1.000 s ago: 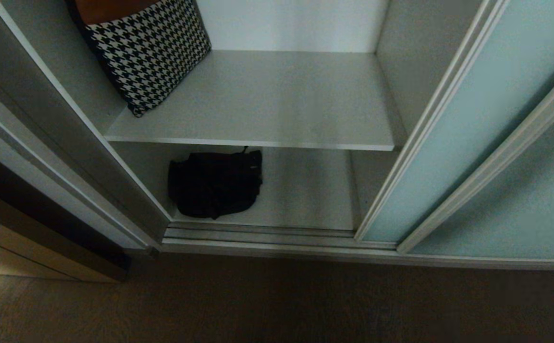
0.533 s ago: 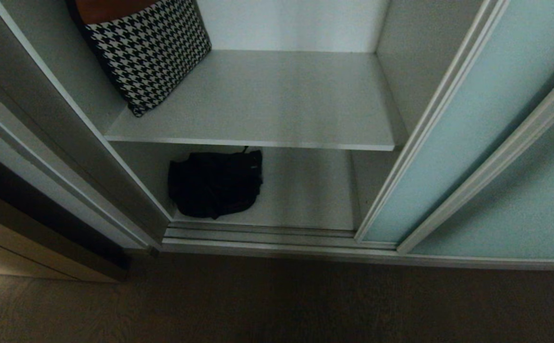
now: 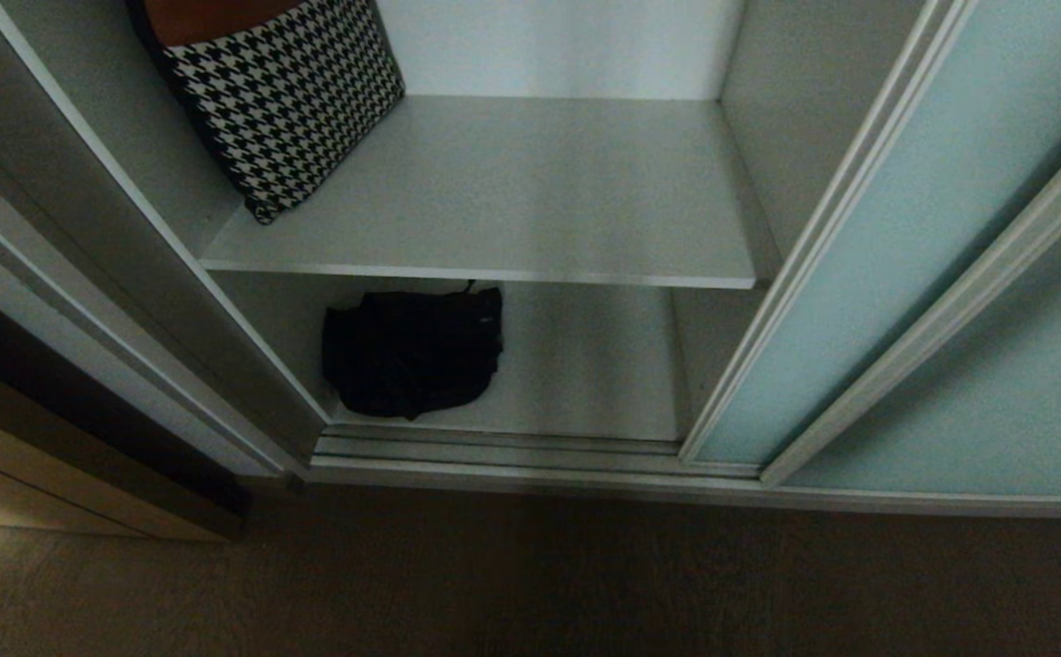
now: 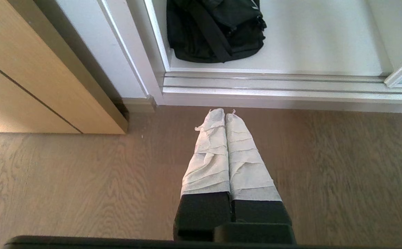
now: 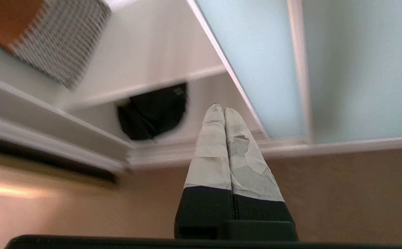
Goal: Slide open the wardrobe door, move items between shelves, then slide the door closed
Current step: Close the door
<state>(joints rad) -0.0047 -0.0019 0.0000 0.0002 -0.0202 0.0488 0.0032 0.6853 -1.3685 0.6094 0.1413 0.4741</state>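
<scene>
The wardrobe bay stands open, with the sliding wardrobe door (image 3: 895, 237) of pale blue-green glass pushed to the right. A soft black bag (image 3: 411, 351) with a broad strap lies on the lower shelf (image 3: 594, 365), at its left. The upper shelf (image 3: 539, 192) is bare apart from a cushion. Neither arm shows in the head view. My left gripper (image 4: 225, 112) is shut and empty, low over the floor, short of the black bag (image 4: 214, 27). My right gripper (image 5: 220, 109) is shut and empty, pointing at the bay between the bag (image 5: 152, 114) and the door (image 5: 256, 62).
A houndstooth cushion (image 3: 284, 91) leans in the upper shelf's left corner. A ribbed silver floor track (image 3: 503, 452) runs along the bay's front. A second frosted panel (image 3: 995, 392) stands further right. A wooden cabinet (image 4: 31, 76) stands left of the wardrobe. Wood floor (image 3: 530, 584) lies in front.
</scene>
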